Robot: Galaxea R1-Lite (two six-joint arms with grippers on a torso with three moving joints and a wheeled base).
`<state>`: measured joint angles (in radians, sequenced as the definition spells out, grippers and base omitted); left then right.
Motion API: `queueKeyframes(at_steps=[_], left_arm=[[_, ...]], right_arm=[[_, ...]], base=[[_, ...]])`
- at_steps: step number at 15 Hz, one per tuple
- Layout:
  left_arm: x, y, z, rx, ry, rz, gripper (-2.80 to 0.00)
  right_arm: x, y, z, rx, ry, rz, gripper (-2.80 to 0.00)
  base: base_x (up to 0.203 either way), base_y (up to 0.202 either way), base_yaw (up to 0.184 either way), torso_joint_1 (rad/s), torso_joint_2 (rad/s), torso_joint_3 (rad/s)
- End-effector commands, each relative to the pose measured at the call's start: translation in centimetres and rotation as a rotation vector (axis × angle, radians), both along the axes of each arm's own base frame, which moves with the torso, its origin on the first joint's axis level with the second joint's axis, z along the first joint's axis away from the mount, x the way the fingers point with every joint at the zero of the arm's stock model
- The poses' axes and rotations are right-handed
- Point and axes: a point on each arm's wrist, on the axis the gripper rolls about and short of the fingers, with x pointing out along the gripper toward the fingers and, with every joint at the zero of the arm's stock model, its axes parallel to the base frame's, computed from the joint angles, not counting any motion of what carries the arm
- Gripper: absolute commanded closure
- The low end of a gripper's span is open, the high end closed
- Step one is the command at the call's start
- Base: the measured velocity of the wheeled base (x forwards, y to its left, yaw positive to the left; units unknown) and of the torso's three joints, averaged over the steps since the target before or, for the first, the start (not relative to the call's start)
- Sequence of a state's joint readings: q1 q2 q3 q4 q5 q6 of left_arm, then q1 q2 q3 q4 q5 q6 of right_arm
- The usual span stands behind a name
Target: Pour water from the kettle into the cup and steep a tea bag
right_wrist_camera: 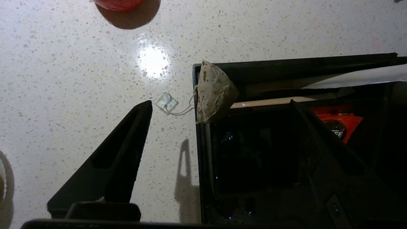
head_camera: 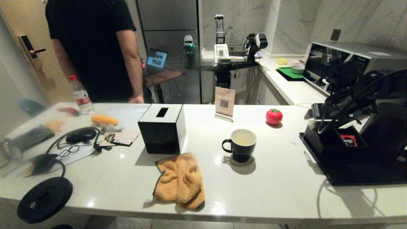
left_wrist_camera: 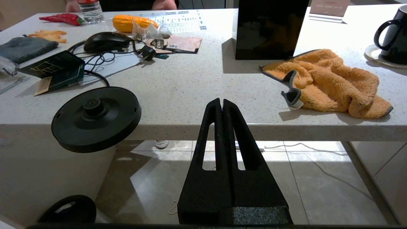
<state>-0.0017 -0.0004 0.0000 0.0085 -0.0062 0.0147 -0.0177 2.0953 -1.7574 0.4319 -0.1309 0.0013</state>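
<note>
The cup (head_camera: 241,144), a black mug with a white inside, stands mid-counter holding pale yellowish water (head_camera: 243,137); its handle also shows in the left wrist view (left_wrist_camera: 392,38). The tea bag (right_wrist_camera: 216,92) lies draped over the corner of the black tray (right_wrist_camera: 203,165), its string and tag (right_wrist_camera: 166,102) on the counter beside it. My right gripper (right_wrist_camera: 221,103) hangs open above that tray edge, holding nothing, the tea bag just beyond its fingertips. The kettle (head_camera: 384,133) stands on the tray (head_camera: 349,173) at the far right, partly behind my right arm. My left gripper (left_wrist_camera: 221,101) is shut and empty, low before the counter's front edge.
A black tissue box (head_camera: 162,128) and an orange towel (head_camera: 179,179) lie left of the cup. The kettle's base disc (head_camera: 44,198) overhangs the front left edge. A red sachet (head_camera: 348,140) sits in the tray. A red round ornament (head_camera: 273,116), a card stand (head_camera: 224,103) and a person (head_camera: 92,47) are behind.
</note>
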Motion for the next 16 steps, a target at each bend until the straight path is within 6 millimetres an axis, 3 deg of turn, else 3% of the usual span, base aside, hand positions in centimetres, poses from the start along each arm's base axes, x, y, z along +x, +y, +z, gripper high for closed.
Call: queueKeyframes(at_steps=[1,15,16], left_arm=[[0.0,0.0,0.0,-0.001,0.001,0.000,0.00],[0.0,0.0,0.0,-0.001,0.001,0.000,0.00],[0.0,0.0,0.0,0.000,0.001,0.000,0.00]], right_arm=[[0.2,0.0,-0.6,-0.002,0.017,-0.002,-2.80],[1.1,0.1,-2.2,0.016,0.040,-0.050,-2.80],[1.1,0.1,-2.3,0.015,0.042,-0.051,0.00]], base=[[0.000,0.000,0.000,0.000,0.00,0.000],[0.000,0.000,0.000,0.000,0.00,0.000],[0.000,0.000,0.000,0.000,0.00,0.000]])
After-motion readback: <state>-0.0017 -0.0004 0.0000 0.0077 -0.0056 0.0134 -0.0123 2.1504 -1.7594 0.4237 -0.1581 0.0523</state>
